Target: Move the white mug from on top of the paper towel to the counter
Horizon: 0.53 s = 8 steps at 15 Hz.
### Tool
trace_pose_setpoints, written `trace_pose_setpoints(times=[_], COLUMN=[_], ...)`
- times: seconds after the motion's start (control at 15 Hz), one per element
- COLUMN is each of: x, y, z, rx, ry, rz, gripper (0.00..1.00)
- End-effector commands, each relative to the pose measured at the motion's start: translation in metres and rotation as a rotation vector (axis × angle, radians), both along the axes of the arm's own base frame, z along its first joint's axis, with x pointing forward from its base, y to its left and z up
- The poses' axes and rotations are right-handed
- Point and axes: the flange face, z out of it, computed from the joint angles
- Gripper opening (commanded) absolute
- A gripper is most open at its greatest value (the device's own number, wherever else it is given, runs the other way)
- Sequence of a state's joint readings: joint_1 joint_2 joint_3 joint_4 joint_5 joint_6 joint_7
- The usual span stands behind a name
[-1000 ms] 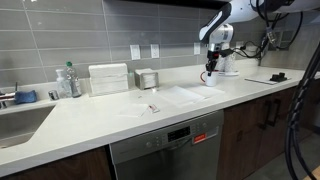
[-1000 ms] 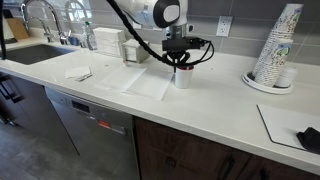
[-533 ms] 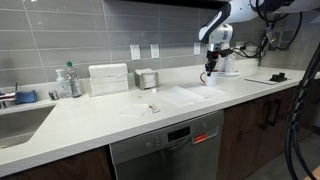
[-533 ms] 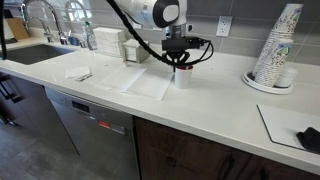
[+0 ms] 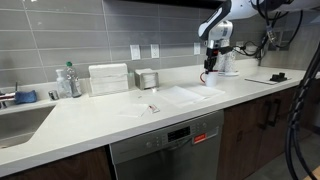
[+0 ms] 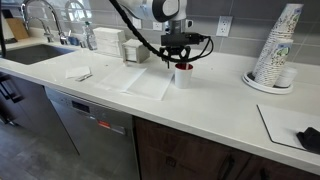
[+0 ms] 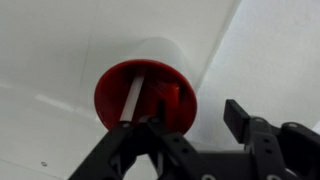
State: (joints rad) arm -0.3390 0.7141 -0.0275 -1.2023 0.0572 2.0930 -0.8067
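Note:
The white mug [image 6: 182,76] with its red inside stands upright on the counter [image 6: 220,100], right at the edge of the paper towel [image 6: 150,80]. My gripper [image 6: 181,58] hangs just above the mug's rim, open and holding nothing. In an exterior view the mug [image 5: 208,77] sits past the far end of the paper towel [image 5: 185,95], under the gripper [image 5: 211,63]. The wrist view looks down into the mug [image 7: 145,95]. My gripper [image 7: 190,122] has its jaws spread there: one finger overlaps the near rim, the other stands off to the side.
A stack of paper cups [image 6: 278,45] stands on a plate further along the counter, with a dark object [image 6: 306,138] on a sheet near the end. A white box-shaped holder [image 5: 108,78], a clear bottle [image 5: 68,80] and the sink [image 5: 15,122] lie the other way. A small wrapper [image 6: 78,73] lies near the towel.
The jaws were shut on the mug and have opened. The gripper has lifted slightly off it. The mug stays where it stood.

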Motion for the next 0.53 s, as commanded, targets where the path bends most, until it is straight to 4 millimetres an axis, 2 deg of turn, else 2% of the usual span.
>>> trace_pose_setpoints(times=[0.0, 0.07, 0.2, 0.47], x=[-0.028, -0.034, -0.048, -0.076], y=[0.010, 0.012, 0.021, 0.063], z=[0.032, 0.041, 0.057, 0.076], rx=[0.044, 0.028, 0.033, 0.099], ry=[0.048, 0.044, 0.053, 0.124], rz=[-0.059, -0.115, -0.191, -0.378], gripper=[0.95, 1.00, 1.00, 1.00])
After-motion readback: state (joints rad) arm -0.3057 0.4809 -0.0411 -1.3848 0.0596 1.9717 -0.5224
